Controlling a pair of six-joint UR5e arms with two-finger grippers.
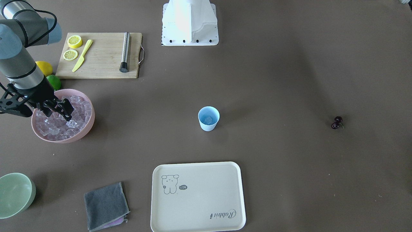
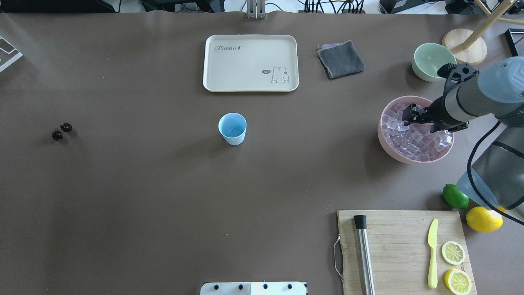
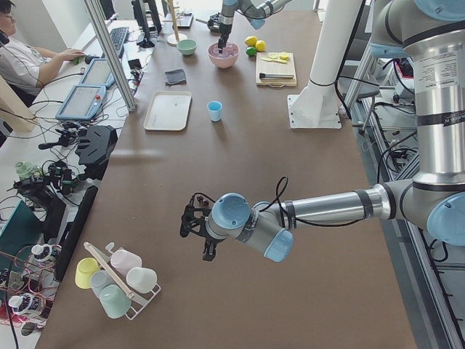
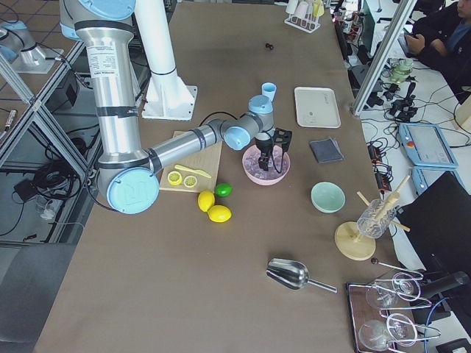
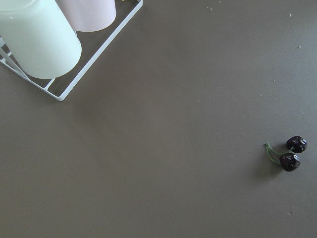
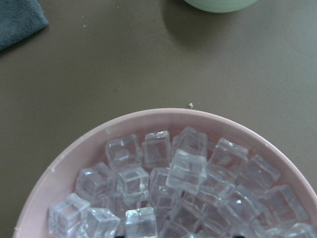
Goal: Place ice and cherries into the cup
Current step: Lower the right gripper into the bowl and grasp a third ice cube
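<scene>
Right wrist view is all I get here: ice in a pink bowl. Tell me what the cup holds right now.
Observer: The cup stands mid-table with an ice cube in it and no cherries.
Operator: Give me the cherries' position.
Observer: The cherries lie on the bare table, far from the cup, towards the robot's left.
Operator: Report the left arm.
Observer: The left gripper hangs above the table at that left end. It is open.
</scene>
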